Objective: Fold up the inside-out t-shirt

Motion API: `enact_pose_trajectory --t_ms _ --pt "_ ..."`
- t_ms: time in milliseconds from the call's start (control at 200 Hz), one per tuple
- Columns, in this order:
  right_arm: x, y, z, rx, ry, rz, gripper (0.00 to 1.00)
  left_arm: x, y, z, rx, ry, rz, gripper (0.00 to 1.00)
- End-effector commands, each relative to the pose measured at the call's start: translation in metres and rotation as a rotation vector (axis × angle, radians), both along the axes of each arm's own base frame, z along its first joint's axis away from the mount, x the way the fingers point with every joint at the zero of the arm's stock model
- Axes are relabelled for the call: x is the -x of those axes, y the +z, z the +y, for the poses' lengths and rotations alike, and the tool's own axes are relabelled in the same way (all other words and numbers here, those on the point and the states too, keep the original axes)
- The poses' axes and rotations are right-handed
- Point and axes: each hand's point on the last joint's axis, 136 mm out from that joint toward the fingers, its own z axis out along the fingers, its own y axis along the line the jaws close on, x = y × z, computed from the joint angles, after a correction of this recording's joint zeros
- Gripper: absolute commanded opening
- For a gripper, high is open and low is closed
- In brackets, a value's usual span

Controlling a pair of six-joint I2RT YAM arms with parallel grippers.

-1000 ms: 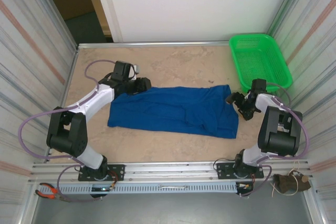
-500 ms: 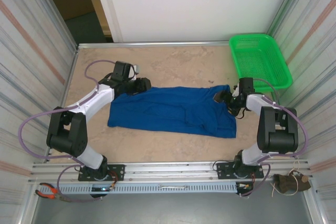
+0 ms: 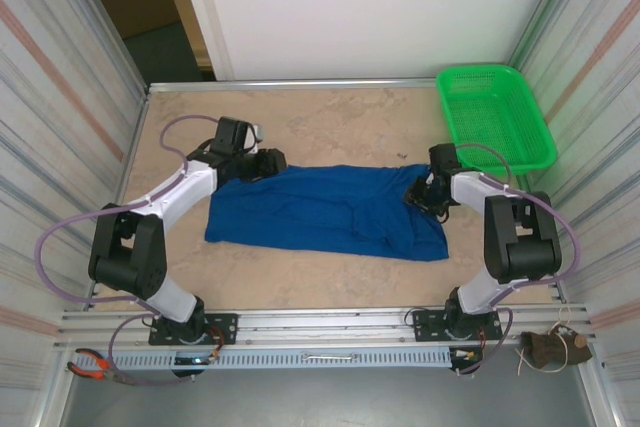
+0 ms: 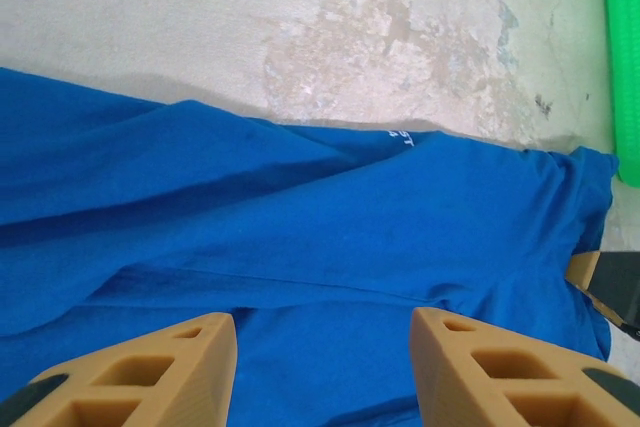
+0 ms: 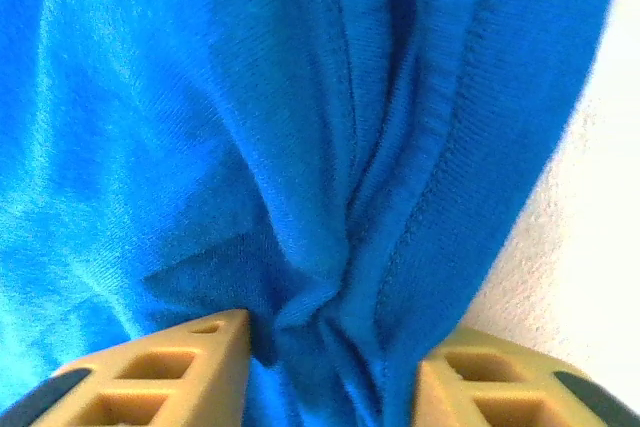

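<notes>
Right hand (image 3: pixel 421 193) has moved onto the t-shirt (image 3: pixel 330 209), closing on its bunched right corner.

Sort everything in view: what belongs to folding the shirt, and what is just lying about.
Belongs to the job: blue t-shirt; left end effector; right end effector.
Just lying about: green basket; red-handled pliers at the near left.

The beige desk (image 3: pixel 340 122) carries the blue inside-out t-shirt (image 3: pixel 330 209) spread across its middle and a green basket (image 3: pixel 478 69) in its far right corner.
</notes>
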Motion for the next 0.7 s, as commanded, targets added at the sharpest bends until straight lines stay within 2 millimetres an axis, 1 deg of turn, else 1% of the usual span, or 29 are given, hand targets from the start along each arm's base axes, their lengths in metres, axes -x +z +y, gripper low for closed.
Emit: enact_pose_trajectory --t_ms 0,80,155,250,386,406,436,461,501,591,651,691 --pt "0.022 -0.017 0.008 0.026 0.005 0.114 0.17 -0.005 0.007 0.028 -0.031 0.065 -0.011 0.49" --pt "0.018 -0.015 0.01 0.008 -0.003 0.106 0.0 -0.01 0.001 0.048 -0.043 0.11 0.008 0.49" --pt "0.016 -0.014 0.011 -0.007 -0.006 0.097 0.0 -0.012 -0.005 0.065 -0.054 0.144 0.026 0.49" --pt "0.013 -0.005 0.011 -0.031 -0.015 0.067 0.0 -0.01 -0.015 0.082 -0.072 0.166 0.059 0.49" --pt "0.011 0.012 0.014 -0.079 -0.013 0.021 0.0 -0.002 -0.025 0.094 -0.063 0.188 0.078 0.5" --pt "0.011 0.013 0.015 -0.084 -0.011 0.019 0.1 -0.001 -0.025 0.094 -0.061 0.19 0.078 0.49" --pt "0.012 0.014 0.015 -0.087 -0.008 0.017 0.28 0.0 -0.026 0.095 -0.058 0.191 0.077 0.49" --pt "0.012 0.014 0.016 -0.088 -0.007 0.016 0.37 0.0 -0.026 0.094 -0.054 0.191 0.075 0.49" --pt "0.013 0.015 0.018 -0.09 -0.002 0.011 0.42 0.001 -0.026 0.094 -0.051 0.19 0.074 0.49" --pt "0.015 0.014 0.021 -0.091 0.005 0.012 0.48 0.002 -0.024 0.093 -0.045 0.185 0.072 0.5" --pt "0.016 0.013 0.024 -0.083 0.013 0.011 0.59 0.002 -0.023 0.092 -0.042 0.184 0.071 0.5" --pt "0.017 0.011 0.026 -0.075 0.02 0.017 0.63 0.002 -0.023 0.092 -0.042 0.183 0.069 0.49"
